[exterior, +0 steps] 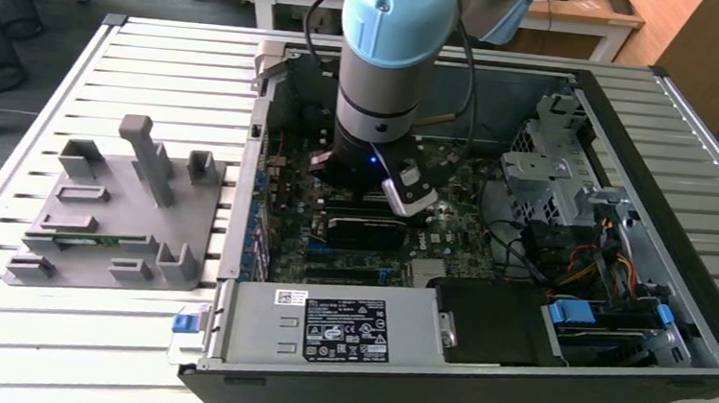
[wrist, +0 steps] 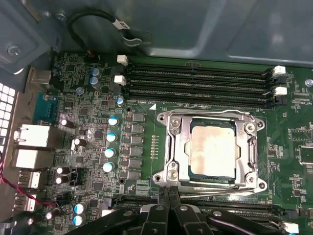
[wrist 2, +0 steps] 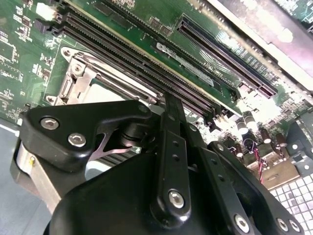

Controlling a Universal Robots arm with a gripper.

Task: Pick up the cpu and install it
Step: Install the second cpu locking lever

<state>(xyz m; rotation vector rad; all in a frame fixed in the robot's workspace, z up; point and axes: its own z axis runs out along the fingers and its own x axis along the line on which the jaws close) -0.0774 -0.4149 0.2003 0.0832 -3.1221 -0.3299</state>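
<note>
The small square silver-topped cpu [wrist: 212, 152] lies inside the metal-framed socket [wrist: 168, 147] on the green motherboard [wrist: 98, 142]. The jaws hang just beside it, seemingly clenched empty. Unclamped, it could shift and bend contacts.

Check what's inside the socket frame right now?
The cpu sits inside the metal socket frame, silver top exposed. Contacts beneath it are covered.

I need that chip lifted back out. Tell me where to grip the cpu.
Likely by its two bare opposite edges, coming straight down from above. The cpu lies flat inside the socket frame, so only its shiny top is exposed and the metal frame blocks any sideways approach.
</note>
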